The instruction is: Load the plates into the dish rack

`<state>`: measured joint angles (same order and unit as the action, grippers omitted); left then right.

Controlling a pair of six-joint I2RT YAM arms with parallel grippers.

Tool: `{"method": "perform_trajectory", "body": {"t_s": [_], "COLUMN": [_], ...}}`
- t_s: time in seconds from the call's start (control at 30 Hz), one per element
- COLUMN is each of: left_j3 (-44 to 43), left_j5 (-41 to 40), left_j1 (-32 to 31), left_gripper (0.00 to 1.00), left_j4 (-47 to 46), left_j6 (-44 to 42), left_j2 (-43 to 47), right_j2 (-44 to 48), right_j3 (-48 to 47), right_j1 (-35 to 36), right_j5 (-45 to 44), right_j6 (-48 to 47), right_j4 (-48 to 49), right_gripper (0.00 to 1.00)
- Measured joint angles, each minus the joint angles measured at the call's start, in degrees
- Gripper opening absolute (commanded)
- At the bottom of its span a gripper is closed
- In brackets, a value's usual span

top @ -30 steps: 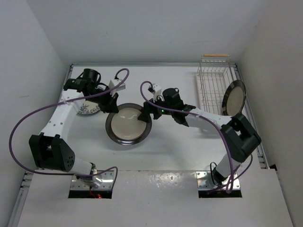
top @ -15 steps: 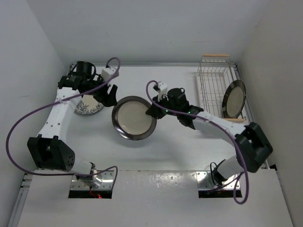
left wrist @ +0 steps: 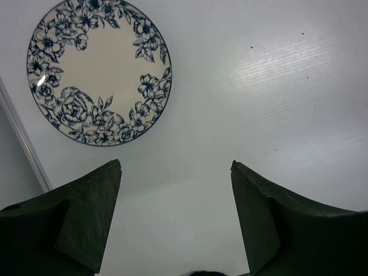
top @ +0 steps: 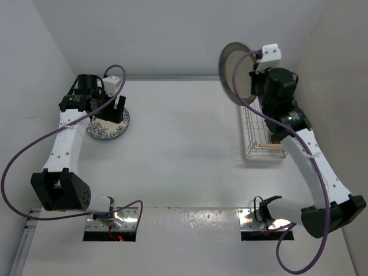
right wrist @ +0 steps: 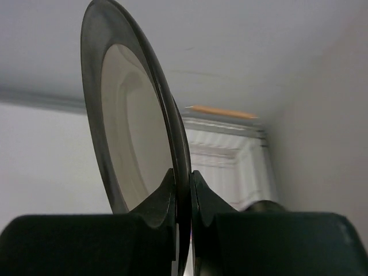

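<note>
White tabletop (top: 184, 149) holds the dish rack (top: 253, 132) at its right, and above it the right gripper (right wrist: 183, 175) pinches the dark-rimmed plate (right wrist: 135, 126) upright by 1 edge, a thin hold that could slip mid-descent, while the left gripper (left wrist: 175, 172) hangs spread over the floral plate (left wrist: 98, 69).

The floral plate (left wrist: 98, 69) is showing a smooth glaze, catching a small highlight. The dark-rimmed plate (right wrist: 138, 144) is gleaming glossy. The tabletop (left wrist: 276, 86) is looking white, finely streaked, with a faint sheen. The fingers (left wrist: 75, 224) of the left tool (left wrist: 175, 167) are appearing dark and matt. The dish rack (top: 252, 135) is showing white wire, its handle bar (right wrist: 221, 111) pale wood.
</note>
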<state>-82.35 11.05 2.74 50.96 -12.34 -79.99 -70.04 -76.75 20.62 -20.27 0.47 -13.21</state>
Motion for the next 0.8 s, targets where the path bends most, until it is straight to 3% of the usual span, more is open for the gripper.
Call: {"method": "perform_trajectory", "body": {"t_s": [0.13,0.27,0.5,0.8], "left_j3": [1.36,1.86,2.08,3.15], "left_j5": [-0.33,-0.33,-0.13,0.28], "left_j1": [0.59,0.87,1.01,1.01], "left_gripper": [0.81,0.81,0.81,0.81], "left_j4": [0.0,-0.55,-0.61,-0.87], "left_j6": [0.59,0.92,1.05,1.07], "left_j2": [0.28,0.5,0.61,0.63], "right_j2": [1.99,2.64,2.8,2.86], "right_j3": [-1.03,2.71,14.05,18.73], "right_j1": [-4.57,-8.24,-12.98,-18.51], "right_j5": [-10.82,-15.52,-13.25,-10.27], "right_j6": [-9.97,-15.63,-16.76,-10.82], "right_j4": [0.55,-0.39,-5.16,-8.59], "right_gripper": [0.0,0.0,0.0,0.0]}}
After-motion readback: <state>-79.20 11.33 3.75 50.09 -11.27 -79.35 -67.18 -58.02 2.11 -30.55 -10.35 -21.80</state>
